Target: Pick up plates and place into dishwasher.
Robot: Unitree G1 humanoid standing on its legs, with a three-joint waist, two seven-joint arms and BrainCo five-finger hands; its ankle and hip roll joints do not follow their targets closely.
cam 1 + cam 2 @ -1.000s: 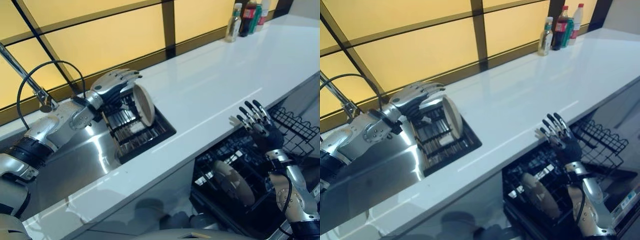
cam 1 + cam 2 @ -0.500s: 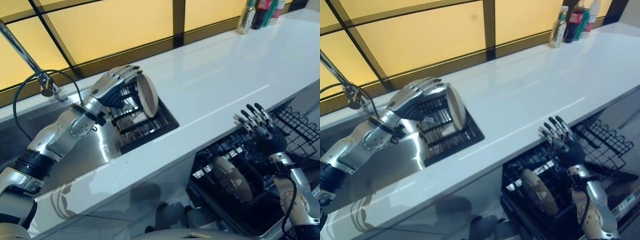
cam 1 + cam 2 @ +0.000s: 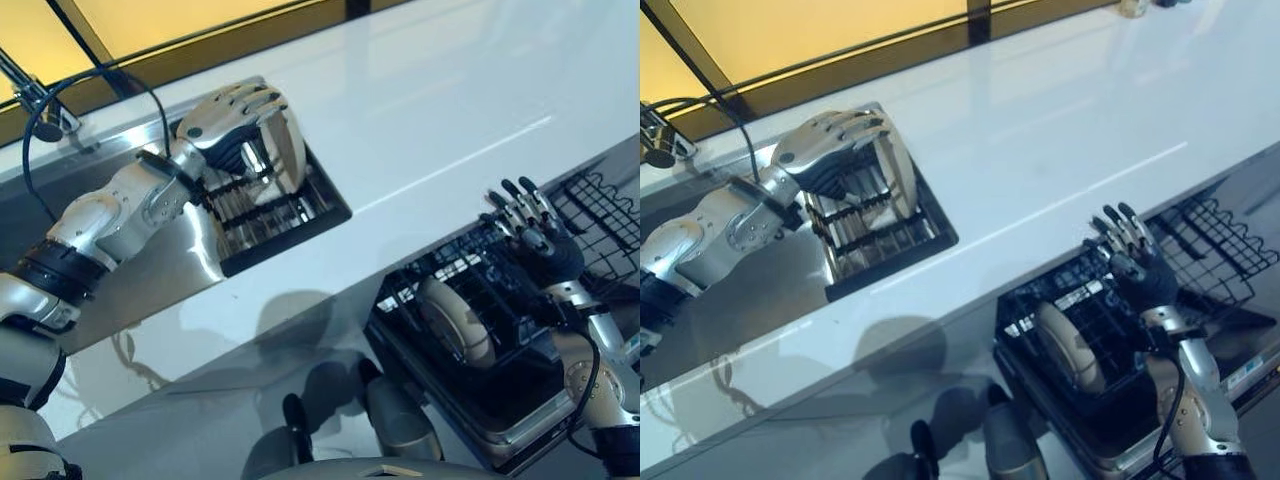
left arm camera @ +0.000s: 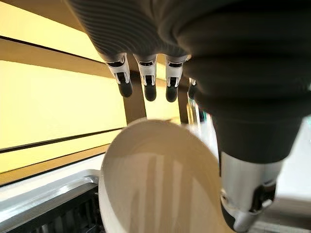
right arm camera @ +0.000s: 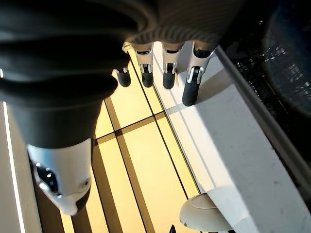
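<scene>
Upper left: left robot hand [image 3: 232, 112] curled over upright plate [image 4: 160, 179] in sink rack [image 3: 270, 205] | lower right: right robot hand [image 3: 535, 235] open, empty, above dishwasher basket [image 3: 470, 300]

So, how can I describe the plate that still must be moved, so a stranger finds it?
Find the sink sunk in the white counter; a black rack sits inside. The plate stands upright there under the left hand, not the one already in the dishwasher.

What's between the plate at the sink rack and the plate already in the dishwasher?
In the left eye view, bare white countertop separates the rack plate from the dishwasher plate.
</scene>
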